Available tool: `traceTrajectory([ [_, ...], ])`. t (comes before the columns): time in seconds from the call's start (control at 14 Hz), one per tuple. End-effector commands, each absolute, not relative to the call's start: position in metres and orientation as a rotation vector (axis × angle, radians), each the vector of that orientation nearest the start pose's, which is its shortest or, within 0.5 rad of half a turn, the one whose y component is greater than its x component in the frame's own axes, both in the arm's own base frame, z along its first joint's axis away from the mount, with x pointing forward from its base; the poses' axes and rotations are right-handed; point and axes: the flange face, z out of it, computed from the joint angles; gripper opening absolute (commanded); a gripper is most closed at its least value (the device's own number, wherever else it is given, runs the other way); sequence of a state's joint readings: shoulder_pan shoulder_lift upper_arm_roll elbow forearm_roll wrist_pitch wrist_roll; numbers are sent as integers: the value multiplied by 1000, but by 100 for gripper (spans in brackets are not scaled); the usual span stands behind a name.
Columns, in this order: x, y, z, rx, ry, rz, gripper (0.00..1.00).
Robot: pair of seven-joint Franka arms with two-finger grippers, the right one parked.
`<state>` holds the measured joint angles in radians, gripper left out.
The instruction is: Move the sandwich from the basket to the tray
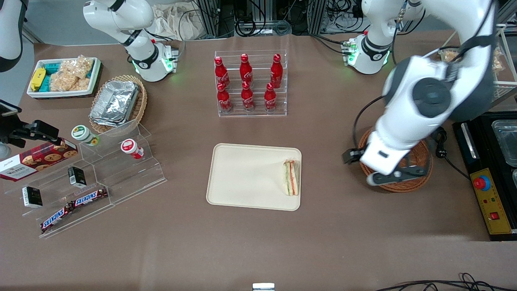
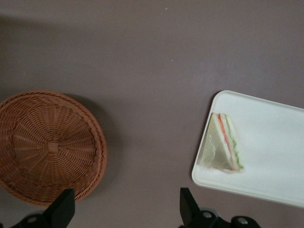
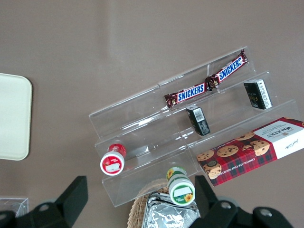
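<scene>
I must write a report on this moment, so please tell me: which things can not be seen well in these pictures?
- Basket: in the front view the working arm covers most of it; the wrist view shows it empty.
- Tool: the wrist view's edge cuts it, showing only two spread fingers, nothing between them.
- Sandwich on the tray: filling ingredients too small to name.
- Oval basket: foil containers hide its inside, front view.

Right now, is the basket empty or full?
Empty: the basket shows bare weave; the sandwich lies on the tray; open gripper hovers above.
</scene>
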<state>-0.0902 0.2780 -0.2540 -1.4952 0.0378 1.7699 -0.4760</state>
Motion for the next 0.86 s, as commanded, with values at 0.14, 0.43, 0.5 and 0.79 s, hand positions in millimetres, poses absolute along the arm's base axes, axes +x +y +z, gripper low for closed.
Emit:
traceTrajectory([
  [0.14, 564, -134, 594, -3209, -161, 158, 99],
  [0.43, 526, -101, 621, -3187, -76, 184, 99],
  [0.5, 527, -91, 623, -3187, -98, 176, 99],
  [0.79, 534, -93, 631, -3179, -98, 140, 99],
])
